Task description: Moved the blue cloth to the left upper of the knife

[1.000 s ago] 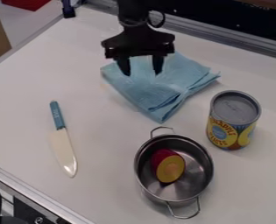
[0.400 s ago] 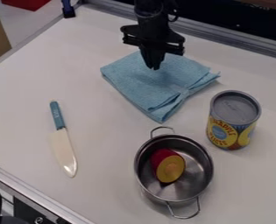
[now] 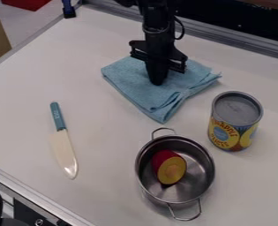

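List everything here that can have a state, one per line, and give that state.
Blue cloth: folded, spread flat.
Gripper: shut, at the cloth; whether it touches is unclear.
Knife: lying flat, unheld.
Pot: upright, uncovered, holding the red-and-yellow piece.
Red-and-yellow piece: yellow face showing.
Can: upright, top closed.

Blue cloth [image 3: 126, 79] partly hidden behind end effector [image 3: 157, 83], arm [image 3: 159, 22] cropped at top, red item [image 3: 26, 3] cropped upper left.
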